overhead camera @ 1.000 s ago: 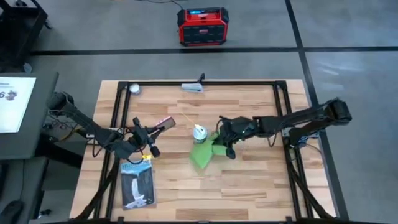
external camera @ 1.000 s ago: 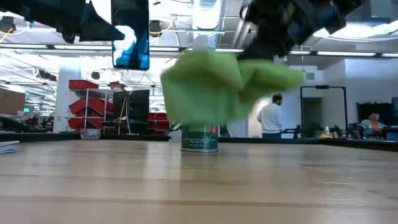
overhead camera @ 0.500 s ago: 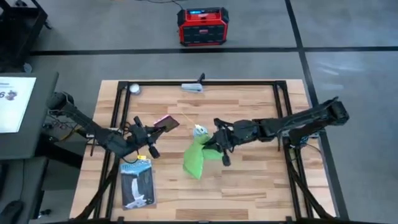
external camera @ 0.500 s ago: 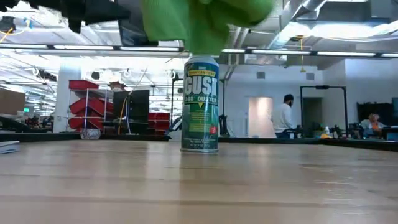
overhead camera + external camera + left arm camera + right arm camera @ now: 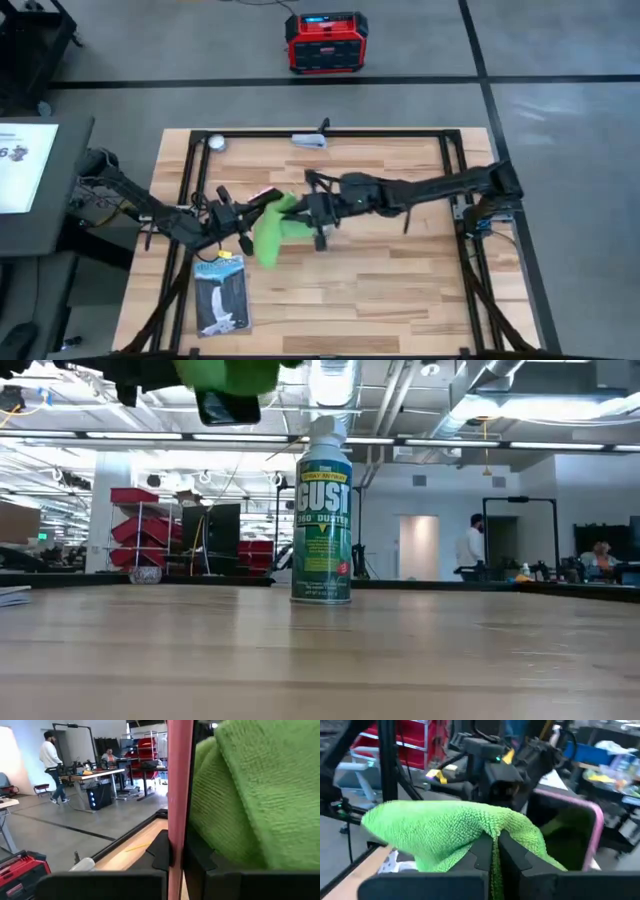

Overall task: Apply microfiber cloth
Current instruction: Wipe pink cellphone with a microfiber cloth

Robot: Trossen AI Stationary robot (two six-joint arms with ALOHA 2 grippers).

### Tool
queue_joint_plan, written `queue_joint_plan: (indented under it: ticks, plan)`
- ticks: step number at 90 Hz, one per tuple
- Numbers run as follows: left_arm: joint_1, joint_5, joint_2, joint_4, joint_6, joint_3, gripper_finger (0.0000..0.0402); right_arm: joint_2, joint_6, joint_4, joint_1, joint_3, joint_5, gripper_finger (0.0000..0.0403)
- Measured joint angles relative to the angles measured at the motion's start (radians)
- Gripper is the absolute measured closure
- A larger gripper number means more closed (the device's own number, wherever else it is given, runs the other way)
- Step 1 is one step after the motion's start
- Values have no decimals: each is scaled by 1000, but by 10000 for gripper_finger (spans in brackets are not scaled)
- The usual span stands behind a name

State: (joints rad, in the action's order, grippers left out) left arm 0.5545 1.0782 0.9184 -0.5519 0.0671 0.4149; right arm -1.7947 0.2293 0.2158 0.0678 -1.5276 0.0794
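The right gripper [image 5: 318, 222] pinches the microfiber cloth [image 5: 270, 229] by 1 fold, held aloft near the table's [image 5: 400, 290] left edge against the pink phone [image 5: 179, 795] clamped in the left gripper [image 5: 240, 215]. Soft, light, floppy — a bunched fold grips best.

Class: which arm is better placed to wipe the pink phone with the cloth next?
Right: its claw grips the microfiber cloth against the pink phone, which the left claw holds.

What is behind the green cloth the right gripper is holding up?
The pink phone, held upright in the left gripper, sits right behind the microfiber cloth pinched by the right gripper. Part of its face is covered.
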Motion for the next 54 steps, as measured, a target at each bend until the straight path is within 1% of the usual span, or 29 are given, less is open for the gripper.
queue_joint_plan:
  ticks: [10,17,37,46,54]
  plan:
    - [0,0,0,2,1,0,399,-49,14,-37,-27,-83,4,403]
    - [0,1,0,3,4,0,399,-73,10,-67,-42,-94,30,403]
    - [9,5,0,7,19,0,399,-111,-44,-76,-65,-28,56,403]
    - [16,7,0,5,19,0,399,-109,-50,-31,-67,17,56,403]
    - [16,8,0,3,19,0,399,-109,-52,-20,-73,23,56,403]
